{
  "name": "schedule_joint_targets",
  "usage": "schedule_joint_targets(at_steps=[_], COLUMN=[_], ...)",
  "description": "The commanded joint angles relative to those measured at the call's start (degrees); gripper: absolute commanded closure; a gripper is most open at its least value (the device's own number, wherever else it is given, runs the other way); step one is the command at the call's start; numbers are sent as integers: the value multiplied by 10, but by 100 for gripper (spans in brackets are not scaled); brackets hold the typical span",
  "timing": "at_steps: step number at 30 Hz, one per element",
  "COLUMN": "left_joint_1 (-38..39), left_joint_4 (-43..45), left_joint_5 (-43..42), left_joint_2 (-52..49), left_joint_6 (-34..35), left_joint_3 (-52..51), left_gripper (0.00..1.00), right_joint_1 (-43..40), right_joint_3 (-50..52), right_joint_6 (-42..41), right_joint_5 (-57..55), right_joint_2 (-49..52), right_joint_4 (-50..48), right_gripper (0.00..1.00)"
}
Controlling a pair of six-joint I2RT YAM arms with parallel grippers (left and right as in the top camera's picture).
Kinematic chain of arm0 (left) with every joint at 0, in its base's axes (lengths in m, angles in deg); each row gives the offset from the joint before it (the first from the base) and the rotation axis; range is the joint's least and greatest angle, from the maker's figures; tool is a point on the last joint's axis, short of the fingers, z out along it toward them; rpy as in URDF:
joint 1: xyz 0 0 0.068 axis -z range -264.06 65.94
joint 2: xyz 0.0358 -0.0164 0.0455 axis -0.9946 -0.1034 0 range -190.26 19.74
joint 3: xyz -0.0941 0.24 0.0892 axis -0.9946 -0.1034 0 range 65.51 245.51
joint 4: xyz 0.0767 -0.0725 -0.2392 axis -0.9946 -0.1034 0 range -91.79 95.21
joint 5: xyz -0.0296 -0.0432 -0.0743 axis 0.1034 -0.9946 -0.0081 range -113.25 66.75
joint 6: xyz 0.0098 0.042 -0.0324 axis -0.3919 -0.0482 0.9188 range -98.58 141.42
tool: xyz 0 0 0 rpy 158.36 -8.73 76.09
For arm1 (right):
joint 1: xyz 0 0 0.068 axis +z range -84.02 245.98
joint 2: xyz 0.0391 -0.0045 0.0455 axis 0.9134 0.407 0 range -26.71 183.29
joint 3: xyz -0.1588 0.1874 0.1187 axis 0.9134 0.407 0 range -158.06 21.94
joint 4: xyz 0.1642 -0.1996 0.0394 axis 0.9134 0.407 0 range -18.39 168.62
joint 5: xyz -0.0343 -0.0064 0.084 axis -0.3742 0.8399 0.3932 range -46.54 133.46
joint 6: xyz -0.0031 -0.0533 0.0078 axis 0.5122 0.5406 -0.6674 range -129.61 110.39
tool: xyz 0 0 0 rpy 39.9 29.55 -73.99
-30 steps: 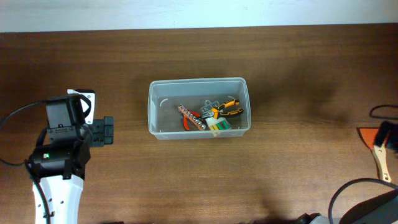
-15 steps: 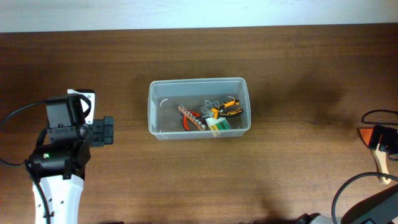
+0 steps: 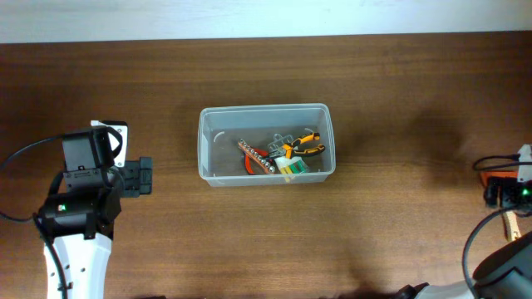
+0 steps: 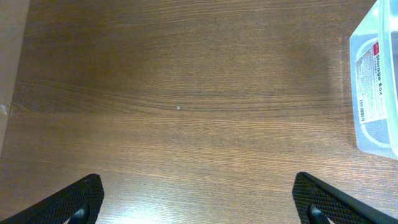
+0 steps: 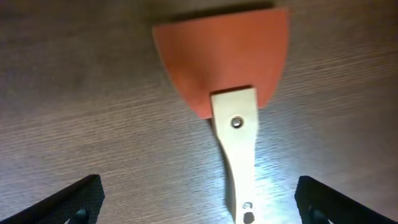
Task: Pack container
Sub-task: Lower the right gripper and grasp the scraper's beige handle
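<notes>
The clear plastic container point(image 3: 266, 144) sits mid-table and holds pliers with orange-black handles point(image 3: 304, 146) and other small tools. Its corner shows in the left wrist view point(image 4: 375, 81). My left gripper point(image 4: 199, 202) is open and empty over bare table, left of the container; the arm point(image 3: 87, 187) is at the left. My right gripper point(image 5: 199, 199) is open, its fingers spread either side of the pale wooden handle of a spatula with an orange blade point(image 5: 227, 59) lying on the table. In the overhead view the right arm point(image 3: 509, 191) covers most of the spatula point(image 3: 511, 226).
The table's far edge point(image 3: 266, 37) meets a white wall at the back. The spatula lies near the right edge of the table. A cable point(image 3: 25, 154) loops beside the left arm.
My right arm has moved in from the right edge to sit over the spatula, hiding most of it in the overhead view. The left arm and container have not moved.
</notes>
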Motion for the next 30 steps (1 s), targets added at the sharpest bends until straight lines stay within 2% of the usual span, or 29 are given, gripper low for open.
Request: schedule_joint_targets(at_steps=[1, 4, 11, 30], left_joint_1=[-3, -3, -3, -3], left_joint_4=[-2, -2, -2, -2], left_joint_5=[0, 0, 0, 0], left_joint_2=[-2, -2, -2, -2], left_joint_6=[5, 5, 5, 5], left_joint_3=[10, 10, 10, 10], left_gripper=[1, 1, 1, 1], right_joint_1=[0, -1, -1, -1], right_joint_3=[0, 0, 0, -1], right_joint_6=[8, 12, 39, 36], right_joint_5=[-23, -67, -68, -46], right_joint_2=[19, 32, 49, 95], right_joint_4=[0, 0, -3, -22], right_gripper=[1, 1, 1, 1])
